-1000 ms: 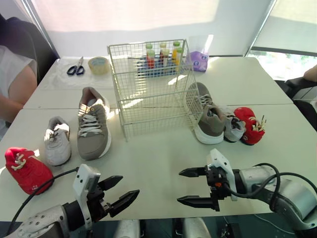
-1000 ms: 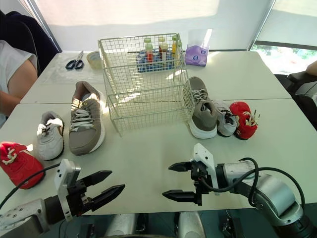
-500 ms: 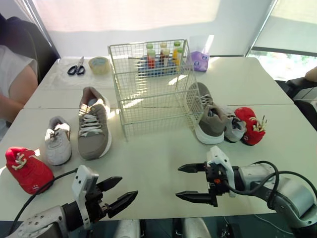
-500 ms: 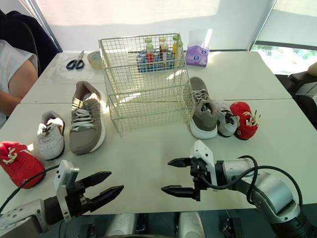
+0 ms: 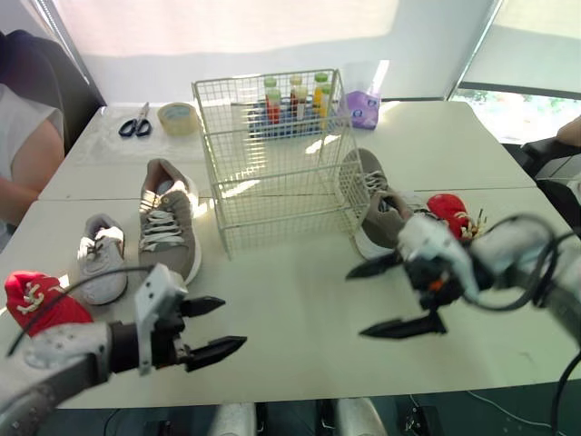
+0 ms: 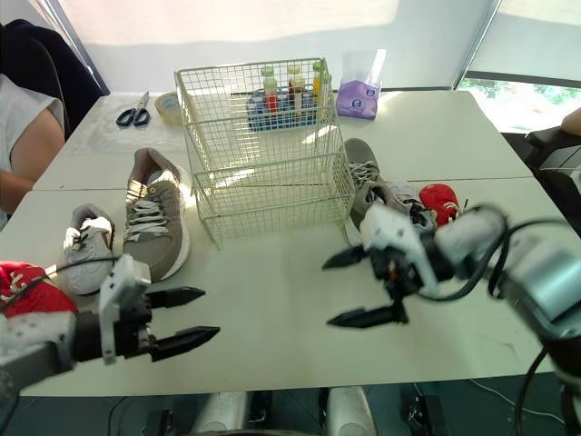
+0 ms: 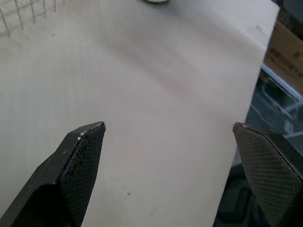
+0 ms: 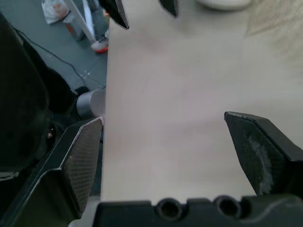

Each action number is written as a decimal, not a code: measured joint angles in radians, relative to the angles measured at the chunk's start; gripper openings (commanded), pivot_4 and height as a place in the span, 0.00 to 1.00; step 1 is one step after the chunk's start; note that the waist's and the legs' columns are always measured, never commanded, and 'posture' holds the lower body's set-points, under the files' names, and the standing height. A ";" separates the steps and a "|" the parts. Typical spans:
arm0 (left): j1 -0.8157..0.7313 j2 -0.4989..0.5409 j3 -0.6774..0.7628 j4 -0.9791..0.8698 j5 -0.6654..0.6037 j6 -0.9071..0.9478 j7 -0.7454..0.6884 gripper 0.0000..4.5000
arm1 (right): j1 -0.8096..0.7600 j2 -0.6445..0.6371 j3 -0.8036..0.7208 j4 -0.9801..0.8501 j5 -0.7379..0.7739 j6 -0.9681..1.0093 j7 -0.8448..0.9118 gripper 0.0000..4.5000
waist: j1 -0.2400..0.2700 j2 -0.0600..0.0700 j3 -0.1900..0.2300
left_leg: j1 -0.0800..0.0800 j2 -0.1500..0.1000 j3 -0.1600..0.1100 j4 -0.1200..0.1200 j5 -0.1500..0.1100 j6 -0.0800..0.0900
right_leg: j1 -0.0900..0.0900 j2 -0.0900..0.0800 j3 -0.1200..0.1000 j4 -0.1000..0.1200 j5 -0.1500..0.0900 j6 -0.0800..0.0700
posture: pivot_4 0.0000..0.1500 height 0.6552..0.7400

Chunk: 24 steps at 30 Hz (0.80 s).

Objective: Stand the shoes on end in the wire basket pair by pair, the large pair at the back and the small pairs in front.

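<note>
Black gripper fingers hover nearest, above the white table (image 5: 290,300). The left gripper (image 5: 231,323) is spread wide and holds nothing. The right gripper (image 5: 356,303), smeared by blur, is likewise splayed and empty. The left wrist view shows bare tabletop between its fingers (image 7: 80,161), while the right wrist view shows the left gripper's tips and the floor past the table edge.

On the left, a red small shoe (image 5: 32,298) lies partly hidden behind the left arm, followed by a white small shoe (image 5: 102,259) and a large grey shoe (image 5: 168,222). On the right, the other large grey shoe (image 5: 377,211) lies just beside the wire basket (image 5: 272,154). A pale small shoe (image 6: 413,200) and a second red shoe (image 5: 449,209) are half covered by the right arm.

Bottles (image 5: 295,95) show through the mesh, and scissors (image 5: 134,123) lie at the far left.
</note>
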 measured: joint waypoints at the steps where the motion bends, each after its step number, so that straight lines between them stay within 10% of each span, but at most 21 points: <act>1: -0.051 0.040 0.034 0.019 -0.049 0.020 -0.017 0.98 | -0.092 0.018 0.010 0.053 -0.018 -0.005 0.010 1.00 | 0.000 0.000 0.001 | 0.000 0.000 0.000 0.000 0.000 0.000 | 0.000 0.000 0.000 0.000 0.000 0.000 | 1.00 1.00; 14: -0.413 0.251 0.072 0.035 -0.262 0.104 -0.006 0.98 | -0.505 0.325 0.455 0.829 -0.705 -0.627 0.227 1.00 | -0.009 0.000 0.003 | -0.003 -0.002 0.004 0.000 0.004 -0.006 | 0.000 0.001 0.002 -0.001 0.001 0.006 | 1.00 1.00; 24: -0.162 0.117 0.152 -0.033 -0.264 0.132 0.097 1.00 | -0.558 0.446 0.480 1.041 -0.887 -0.761 0.233 0.01 | -0.024 0.000 0.005 | 0.001 -0.002 0.003 0.001 0.008 -0.012 | -0.001 0.001 0.002 0.008 0.001 0.006 | 1.00 1.00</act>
